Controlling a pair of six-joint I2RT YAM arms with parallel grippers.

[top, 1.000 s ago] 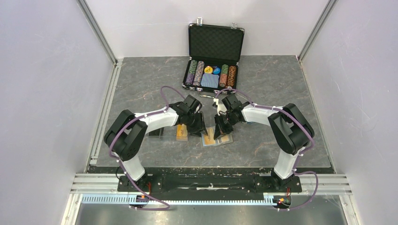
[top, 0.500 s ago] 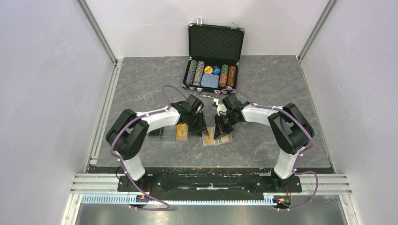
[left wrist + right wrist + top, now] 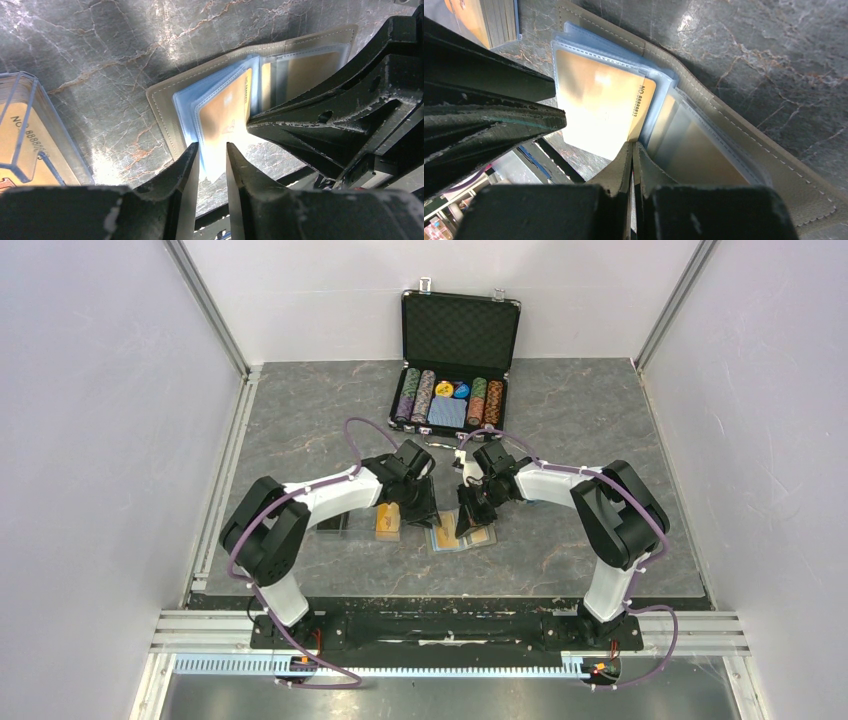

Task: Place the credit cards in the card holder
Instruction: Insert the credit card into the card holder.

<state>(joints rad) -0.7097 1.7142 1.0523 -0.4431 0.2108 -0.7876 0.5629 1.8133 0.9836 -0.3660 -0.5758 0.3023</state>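
Observation:
The khaki card holder [image 3: 485, 538] lies open on the table between both grippers, its light blue sleeves fanned out [image 3: 187, 107]. An orange credit card [image 3: 599, 100] sits partly inside a clear sleeve; it also shows in the left wrist view [image 3: 222, 110]. My right gripper [image 3: 632, 144] is shut, its tips pinched at that card's near corner. My left gripper [image 3: 212, 145] is narrowly open, its fingers either side of the sleeve's lower edge. A stack of orange cards [image 3: 387, 523] stands in a clear box left of the holder. The black cards [image 3: 330, 525] lie further left.
An open black poker chip case [image 3: 455, 370] with chips and a blue deck stands at the back. The two grippers [image 3: 422, 512] [image 3: 466, 520] are very close together over the holder. Aluminium rails edge the table on the left and right.
Almost nothing. The left arm's elbow has shifted slightly; both grippers stay at the open holder.

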